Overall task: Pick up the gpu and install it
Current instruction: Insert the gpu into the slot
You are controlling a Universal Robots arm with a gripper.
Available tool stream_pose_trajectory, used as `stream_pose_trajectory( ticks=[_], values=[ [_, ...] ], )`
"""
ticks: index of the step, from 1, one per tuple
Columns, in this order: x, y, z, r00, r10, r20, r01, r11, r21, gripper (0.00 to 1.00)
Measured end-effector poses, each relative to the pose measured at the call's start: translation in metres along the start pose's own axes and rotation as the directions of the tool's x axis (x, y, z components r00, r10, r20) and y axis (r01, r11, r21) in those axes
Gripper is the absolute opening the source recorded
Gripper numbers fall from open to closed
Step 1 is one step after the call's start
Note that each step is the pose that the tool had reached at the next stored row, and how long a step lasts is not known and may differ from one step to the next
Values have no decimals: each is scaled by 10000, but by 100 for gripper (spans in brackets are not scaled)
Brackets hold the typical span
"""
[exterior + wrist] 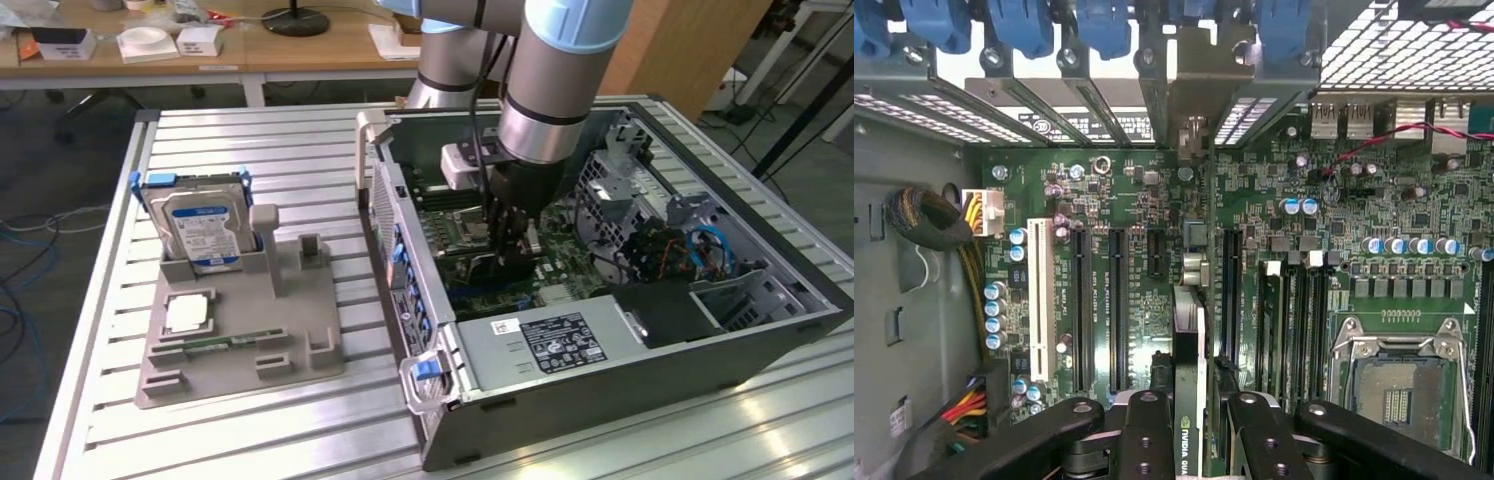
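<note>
In the wrist view the gpu (pixel 1191 320) is seen edge-on, a thin dark card with a green logo strip. It stands upright over the motherboard (pixel 1354 230), between two long black slots. Its silver bracket end (pixel 1194 90) reaches the rear slot openings of the case. My gripper (pixel 1194 410) is shut on the card, with a black finger (pixel 1144 430) on either side. From the exterior view, the gripper (pixel 511 262) hangs deep inside the open computer case (pixel 667 345), low over the board. Whether the card is fully down in a slot I cannot tell.
A grey holder (pixel 240 345) at the exterior view's left carries an upright hard drive (pixel 200 228), a square chip (pixel 187 312) and a memory stick (pixel 220 343). Inside the case are the power supply (pixel 561 340), cables (pixel 707 250) and an open processor socket (pixel 1394 385).
</note>
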State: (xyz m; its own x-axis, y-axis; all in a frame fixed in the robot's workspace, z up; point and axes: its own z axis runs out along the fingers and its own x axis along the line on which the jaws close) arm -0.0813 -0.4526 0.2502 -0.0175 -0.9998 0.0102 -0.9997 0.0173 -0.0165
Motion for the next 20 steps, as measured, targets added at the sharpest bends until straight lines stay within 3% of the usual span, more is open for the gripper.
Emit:
stream_pose_trajectory(
  ticks=[20],
  values=[
    [-1, 17, 23, 10000, -18, -12, 18, 10000, 12, 26]
  ],
)
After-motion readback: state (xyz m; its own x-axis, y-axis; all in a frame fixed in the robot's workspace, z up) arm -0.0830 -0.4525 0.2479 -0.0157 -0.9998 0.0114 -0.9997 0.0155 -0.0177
